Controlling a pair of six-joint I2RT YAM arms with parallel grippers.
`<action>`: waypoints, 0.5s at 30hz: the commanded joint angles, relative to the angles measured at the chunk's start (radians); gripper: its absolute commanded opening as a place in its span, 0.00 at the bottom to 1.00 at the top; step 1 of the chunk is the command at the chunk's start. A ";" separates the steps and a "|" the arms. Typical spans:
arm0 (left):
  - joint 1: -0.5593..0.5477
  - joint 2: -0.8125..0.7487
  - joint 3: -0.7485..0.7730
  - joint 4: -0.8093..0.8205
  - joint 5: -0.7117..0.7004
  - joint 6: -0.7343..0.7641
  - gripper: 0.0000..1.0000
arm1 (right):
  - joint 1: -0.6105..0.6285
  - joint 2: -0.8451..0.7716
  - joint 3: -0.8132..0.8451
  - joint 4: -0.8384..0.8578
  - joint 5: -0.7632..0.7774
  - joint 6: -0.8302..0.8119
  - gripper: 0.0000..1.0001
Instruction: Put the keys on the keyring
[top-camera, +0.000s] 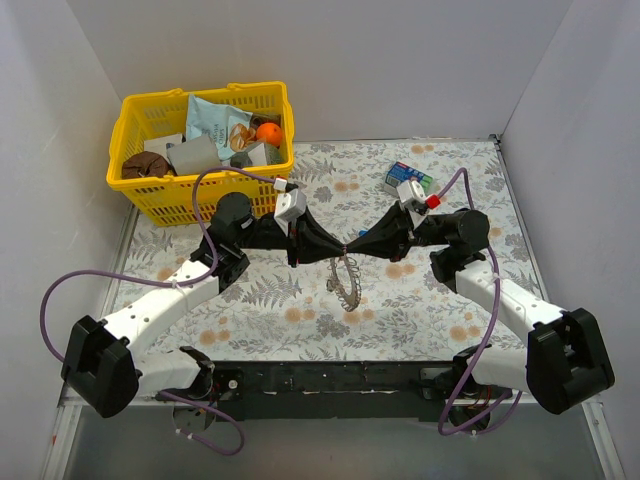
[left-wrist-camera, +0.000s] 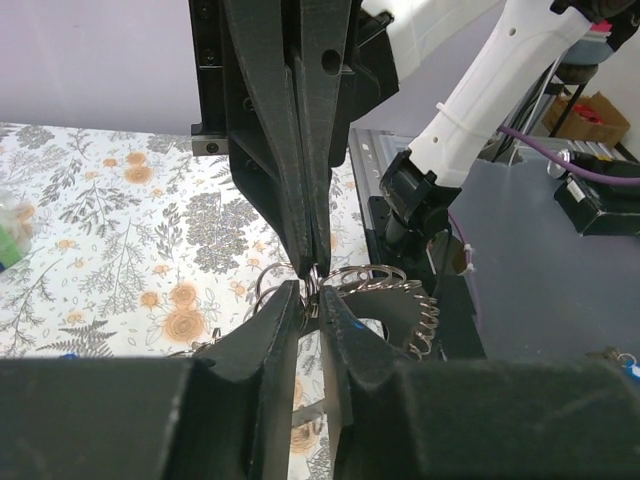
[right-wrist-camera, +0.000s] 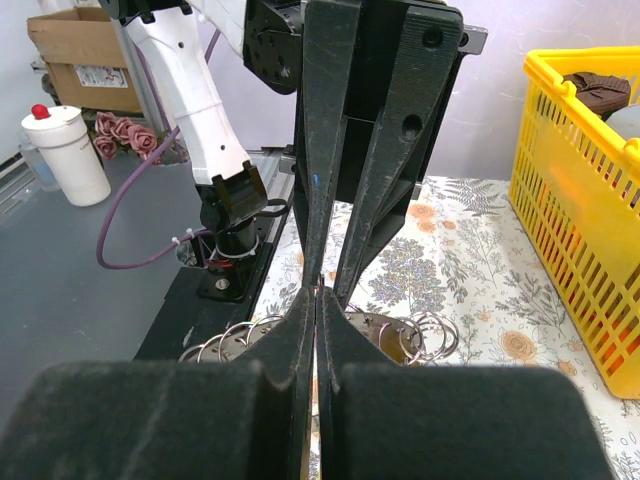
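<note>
The keyring (top-camera: 347, 281), a dull metal hoop with a ridged edge carrying several small wire rings, hangs above the cloth under the point where both grippers meet tip to tip. My left gripper (top-camera: 340, 246) comes in from the left and is closing on metal rings at the hoop's top (left-wrist-camera: 312, 292). My right gripper (top-camera: 356, 245) comes in from the right and is shut tight on something thin at the same spot (right-wrist-camera: 320, 292). The hoop's rings show beside the tips in the left wrist view (left-wrist-camera: 385, 277) and the right wrist view (right-wrist-camera: 425, 335). A blue key head shows on the cloth behind the tips.
A yellow basket (top-camera: 135, 180) with packets and food items stands at the back left. A blue-green packet (top-camera: 408, 178) lies on the flowered cloth (top-camera: 250, 300) at the back right. White walls close the table on three sides.
</note>
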 joint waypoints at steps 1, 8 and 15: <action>-0.009 0.000 0.037 -0.006 -0.011 0.020 0.08 | -0.005 -0.034 -0.005 0.043 0.046 -0.008 0.01; -0.010 -0.006 0.040 -0.058 -0.023 0.057 0.00 | -0.005 -0.037 -0.002 0.052 0.064 -0.004 0.01; -0.010 -0.032 0.055 -0.130 -0.084 0.129 0.00 | -0.017 -0.034 0.011 0.031 0.085 0.007 0.01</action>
